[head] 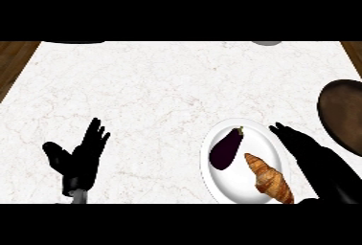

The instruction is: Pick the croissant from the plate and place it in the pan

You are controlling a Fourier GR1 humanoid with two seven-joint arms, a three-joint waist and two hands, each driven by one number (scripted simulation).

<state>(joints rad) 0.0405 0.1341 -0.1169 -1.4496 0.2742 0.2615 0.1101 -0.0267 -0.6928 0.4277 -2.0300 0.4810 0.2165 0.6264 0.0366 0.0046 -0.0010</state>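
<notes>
A golden-brown croissant (269, 178) lies on the lower right part of a white plate (220, 187), beside a dark purple eggplant (226, 148). The dark brown pan (344, 115) sits at the right edge of the counter, partly cut off by the view. My right hand (309, 152) hovers just right of the plate with straight fingers pointing up and left, open and holding nothing, close to the croissant without closing on it. Over at the lower left my left hand (79, 158) rests open, fingers up.
The white marble counter (155, 91) spreads wide to the left and back of the plate. Brown wood shows at both far corners. A dark object (76, 42) and a grey one (266, 43) peek in at the back edge.
</notes>
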